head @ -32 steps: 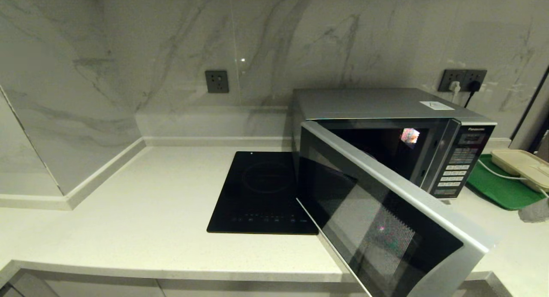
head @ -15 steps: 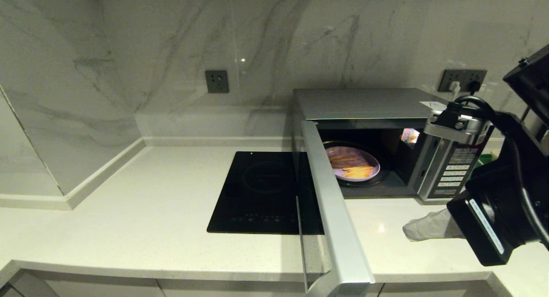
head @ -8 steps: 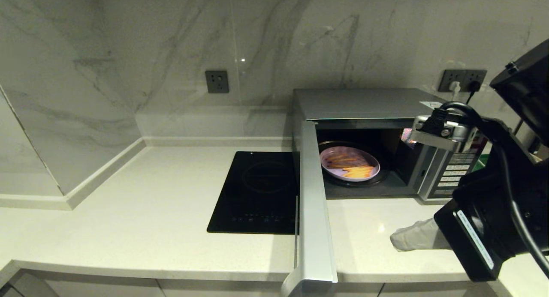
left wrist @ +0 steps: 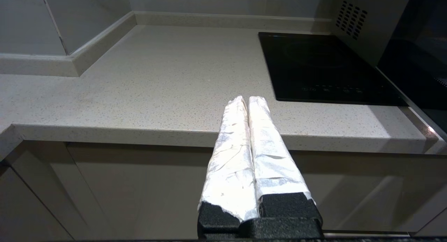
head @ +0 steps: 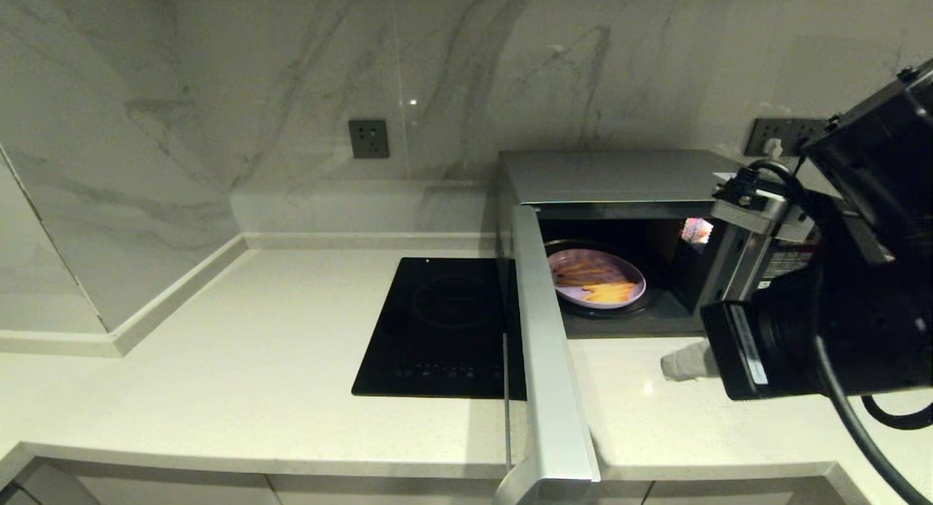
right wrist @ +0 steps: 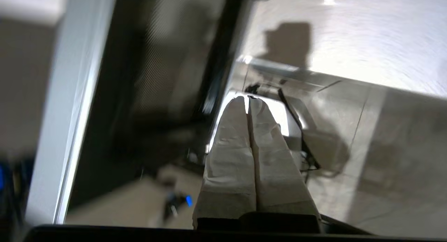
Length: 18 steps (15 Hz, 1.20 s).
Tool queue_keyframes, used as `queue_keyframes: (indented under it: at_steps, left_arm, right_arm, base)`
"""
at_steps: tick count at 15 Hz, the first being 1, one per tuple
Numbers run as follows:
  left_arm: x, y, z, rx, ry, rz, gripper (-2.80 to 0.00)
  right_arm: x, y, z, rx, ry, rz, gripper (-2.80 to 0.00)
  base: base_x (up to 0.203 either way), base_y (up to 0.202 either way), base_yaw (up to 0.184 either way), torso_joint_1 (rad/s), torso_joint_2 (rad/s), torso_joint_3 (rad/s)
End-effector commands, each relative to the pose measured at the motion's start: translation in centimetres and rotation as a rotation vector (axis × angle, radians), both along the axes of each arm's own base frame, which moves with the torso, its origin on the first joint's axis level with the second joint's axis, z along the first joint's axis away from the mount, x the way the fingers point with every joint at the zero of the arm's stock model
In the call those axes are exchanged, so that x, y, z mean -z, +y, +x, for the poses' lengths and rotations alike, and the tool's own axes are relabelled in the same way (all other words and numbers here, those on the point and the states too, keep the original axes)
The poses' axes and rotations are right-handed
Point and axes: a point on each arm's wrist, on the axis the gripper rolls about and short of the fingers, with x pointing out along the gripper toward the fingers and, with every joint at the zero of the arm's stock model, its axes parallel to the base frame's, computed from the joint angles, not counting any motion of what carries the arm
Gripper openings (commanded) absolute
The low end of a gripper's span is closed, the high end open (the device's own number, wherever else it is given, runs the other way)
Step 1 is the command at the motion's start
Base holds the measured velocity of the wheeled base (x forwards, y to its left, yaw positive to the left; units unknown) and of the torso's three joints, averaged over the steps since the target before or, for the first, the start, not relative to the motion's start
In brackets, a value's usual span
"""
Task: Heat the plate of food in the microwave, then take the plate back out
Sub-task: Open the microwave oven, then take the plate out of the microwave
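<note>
The silver microwave [head: 619, 173] stands at the back right of the counter with its door [head: 550, 359] swung wide open toward me. Inside, on the dark turntable, lies the lavender plate of food [head: 596, 278] with orange-yellow sticks on it. My right gripper [head: 676, 362] hangs just above the counter in front of the oven's opening, to the right of the door, shut and holding nothing [right wrist: 248, 101]. My left gripper [left wrist: 247, 100] is shut and empty, parked low at the counter's front edge; the head view does not show it.
A flat black glass hob [head: 441, 326] is set into the counter left of the open door. Wall sockets [head: 368, 138] sit on the marble wall. My right arm's dark body [head: 838, 323] covers the keypad panel and the counter's right end.
The microwave door has swung from half open to wide open, baring the plate. My right arm has come into view and moved left and toward the oven's opening.
</note>
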Motion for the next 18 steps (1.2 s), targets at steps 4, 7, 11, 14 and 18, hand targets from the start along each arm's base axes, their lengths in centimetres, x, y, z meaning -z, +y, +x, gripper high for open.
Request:
queue_keyframes:
  at_steps: [4,7,11,14,18]
  left_arm:
    - [0.0,0.0,0.0,0.000,-0.001,-0.001,-2.80]
    - [0.0,0.0,0.0,0.000,-0.001,-0.001,-2.80]
    - [0.0,0.0,0.0,0.000,-0.001,-0.001,-2.80]
    - [0.0,0.0,0.0,0.000,-0.001,0.000,-2.80]
    - [0.0,0.0,0.0,0.000,-0.001,-0.001,-2.80]
  right_arm:
    - [2.6,-2.5,2.1,0.395,0.031,0.132,-2.80]
    - [2.5,-4.7,3.2,0.560,0.035,0.224,-2.80]
    - [1.9,-8.5,4.3,0.692,0.070,0.341,-2.80]
    - [2.9,-10.5,5.7,0.747,0.146,0.387,-2.80]
    - [3.6,-10.7,6.2,0.770,0.171,0.375,-2.80]
  base:
    - [0.000,0.000,0.000,0.000,0.00,0.000]
    - [0.000,0.000,0.000,0.000,0.00,0.000]
    - [0.000,0.000,0.000,0.000,0.00,0.000]
    - [0.000,0.000,0.000,0.000,0.00,0.000]
    - [0.000,0.000,0.000,0.000,0.00,0.000]
